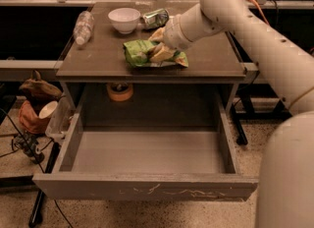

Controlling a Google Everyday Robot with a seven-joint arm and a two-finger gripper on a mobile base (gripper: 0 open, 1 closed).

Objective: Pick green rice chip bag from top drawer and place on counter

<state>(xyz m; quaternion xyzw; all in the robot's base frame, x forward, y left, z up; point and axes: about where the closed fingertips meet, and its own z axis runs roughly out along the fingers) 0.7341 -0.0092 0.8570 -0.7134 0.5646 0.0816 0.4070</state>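
Note:
The green rice chip bag (pixel 138 52) lies on the counter (pixel 98 60), near the middle and towards its front edge. My gripper (pixel 160 45) reaches in from the right on the white arm and sits on the bag's right half, its fingers closed on the bag. The top drawer (pixel 142 187) is pulled fully out below the counter, and its inside shows nothing but a roll of tape and bare grey floor.
A white bowl (pixel 123 19), a green metallic can (pixel 156 17) and a clear plastic bottle (pixel 83 26) stand at the back of the counter. A roll of tape (pixel 119 91) sits in the back left of the drawer. Bags and cables (pixel 34 114) lie on the floor to the left.

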